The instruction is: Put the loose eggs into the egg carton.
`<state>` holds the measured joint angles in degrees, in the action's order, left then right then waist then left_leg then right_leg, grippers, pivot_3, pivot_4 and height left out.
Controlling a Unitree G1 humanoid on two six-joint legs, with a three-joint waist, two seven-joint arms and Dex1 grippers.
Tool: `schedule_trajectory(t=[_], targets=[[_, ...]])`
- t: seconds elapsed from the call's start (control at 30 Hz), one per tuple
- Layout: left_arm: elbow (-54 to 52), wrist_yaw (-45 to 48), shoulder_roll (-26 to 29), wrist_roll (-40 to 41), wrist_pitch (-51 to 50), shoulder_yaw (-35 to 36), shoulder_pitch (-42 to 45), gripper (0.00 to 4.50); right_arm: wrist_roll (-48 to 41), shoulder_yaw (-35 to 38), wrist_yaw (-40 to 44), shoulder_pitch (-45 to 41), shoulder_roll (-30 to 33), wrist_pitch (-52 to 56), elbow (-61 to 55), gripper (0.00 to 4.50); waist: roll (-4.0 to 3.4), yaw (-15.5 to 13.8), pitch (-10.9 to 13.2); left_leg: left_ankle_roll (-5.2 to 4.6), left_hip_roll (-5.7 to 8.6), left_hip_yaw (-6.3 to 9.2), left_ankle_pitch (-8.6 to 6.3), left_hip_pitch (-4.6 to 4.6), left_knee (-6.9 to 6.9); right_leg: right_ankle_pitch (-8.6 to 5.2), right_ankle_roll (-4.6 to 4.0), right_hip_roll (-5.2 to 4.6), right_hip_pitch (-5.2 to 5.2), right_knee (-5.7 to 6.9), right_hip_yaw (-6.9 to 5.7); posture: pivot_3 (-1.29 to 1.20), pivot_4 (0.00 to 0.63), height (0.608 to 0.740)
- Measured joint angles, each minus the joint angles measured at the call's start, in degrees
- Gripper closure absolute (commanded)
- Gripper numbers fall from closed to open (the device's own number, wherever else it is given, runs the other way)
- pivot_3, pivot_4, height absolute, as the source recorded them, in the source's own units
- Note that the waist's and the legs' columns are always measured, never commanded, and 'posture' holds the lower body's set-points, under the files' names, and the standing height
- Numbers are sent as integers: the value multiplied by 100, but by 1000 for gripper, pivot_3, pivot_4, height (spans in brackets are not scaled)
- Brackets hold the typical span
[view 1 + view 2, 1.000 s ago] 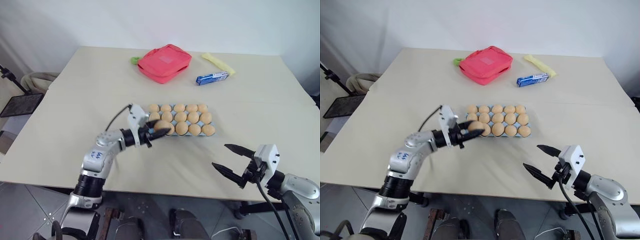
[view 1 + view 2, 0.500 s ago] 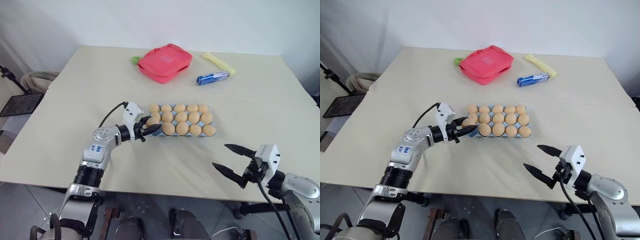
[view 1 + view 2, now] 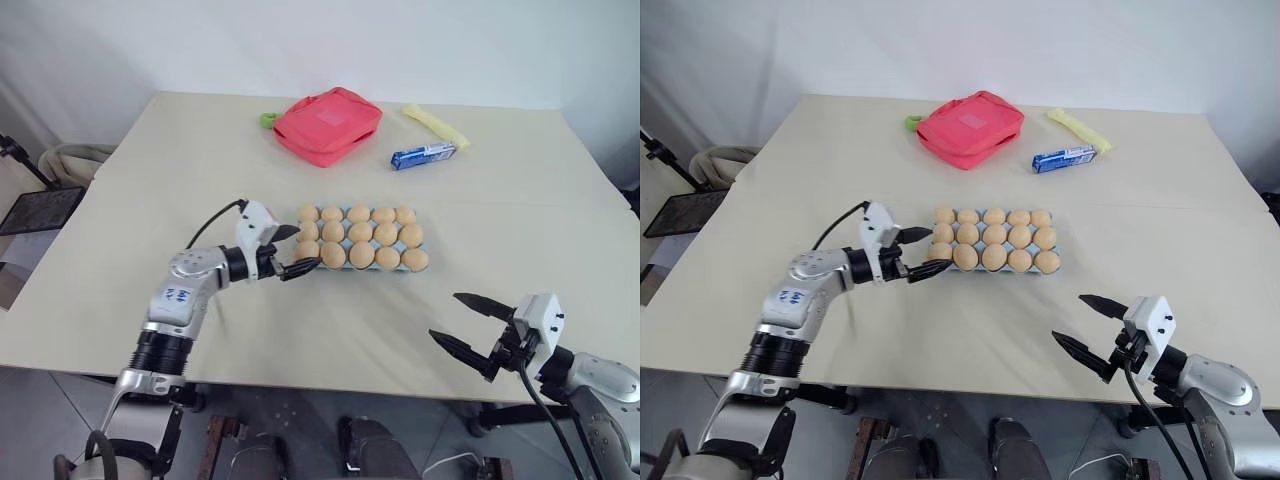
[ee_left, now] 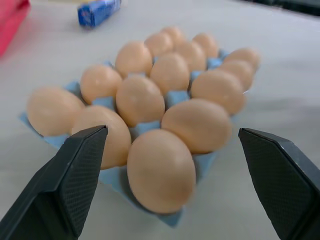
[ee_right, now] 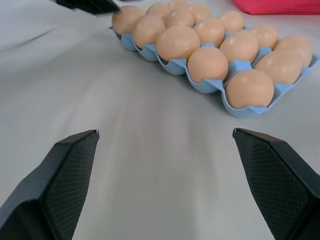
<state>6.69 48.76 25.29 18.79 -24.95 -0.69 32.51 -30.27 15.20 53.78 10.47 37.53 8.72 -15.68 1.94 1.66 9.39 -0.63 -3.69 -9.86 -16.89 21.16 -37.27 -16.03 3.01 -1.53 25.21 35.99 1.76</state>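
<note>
— Where's it got to with the eggs?

— Looks close to finished, I'd say. The egg carton sits just ahead of the left gripper, and every one of its fifteen cups has an egg in it. The corner egg lies right between that gripper's fingertips, seated in its cup.

— Is it gripping that one?

— No. The jaws are spread wide, with clear space on both sides of the egg, so nothing is held. The egg rests in the carton on its own.

— And the other arm?

— The right gripper hangs near the front edge of the table, well apart from the carton, which lies ahead of it and to its left. Its fingers are splayed wide too, with nothing between them.

— Any loose eggs lying about?

— None that I can spot. Beyond the carton from either gripper there's only a red pouch, a blue packet and a yellow thing.

— So what's next?

— My guess: draw the left arm straight back, away from the carton, without knocking that corner egg.
</note>
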Motion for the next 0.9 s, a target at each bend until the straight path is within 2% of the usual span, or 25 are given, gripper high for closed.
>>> schedule_trajectory(t=[0.2, 0.33, 0.47, 0.67, 0.9], targets=[[-500, 662, 850, 580, -346, 485, -519, 22, -9, 41, 6, -27, 3, 15, -5, 0, 0, 15, 1, 4, -1, -1, 1, -4, -1, -3, -5, 0, 0, 2, 0, 0, 150, 740], [-369, 1503, 1612, 644, 62, 768, -819, 22, -9, 44, 32, -82, 10, 23, 5, 0, -1, 12, 1, 9, -2, -2, 1, -6, 1, -10, -18, -3, 3, 2, -2, 0, 150, 740], [-9, 2195, 2018, 735, 393, 942, -824, 22, -6, 41, 108, -216, 26, 19, 58, 0, -1, -3, 1, 13, 1, -2, -5, 0, 2, -23, -42, -10, 5, -2, -5, 0, 150, 740], [740, 2791, 2183, 682, 796, 899, -675, 22, 7, 118, 333, -261, 213, -5, 345, 0, -1, -1, 1, 0, 1, -4, -7, 8, 4, -18, -33, -11, 11, -4, -4, 0, 150, 740], [1168, 2966, 2238, 553, 1033, 839, -289, 22, 6, 329, 448, -283, 302, -18, 449, 0, -1, 12, 1, 3, -5, -6, -8, 6, 5, -12, -21, 0, 16, 0, -4, 0, 150, 740]])
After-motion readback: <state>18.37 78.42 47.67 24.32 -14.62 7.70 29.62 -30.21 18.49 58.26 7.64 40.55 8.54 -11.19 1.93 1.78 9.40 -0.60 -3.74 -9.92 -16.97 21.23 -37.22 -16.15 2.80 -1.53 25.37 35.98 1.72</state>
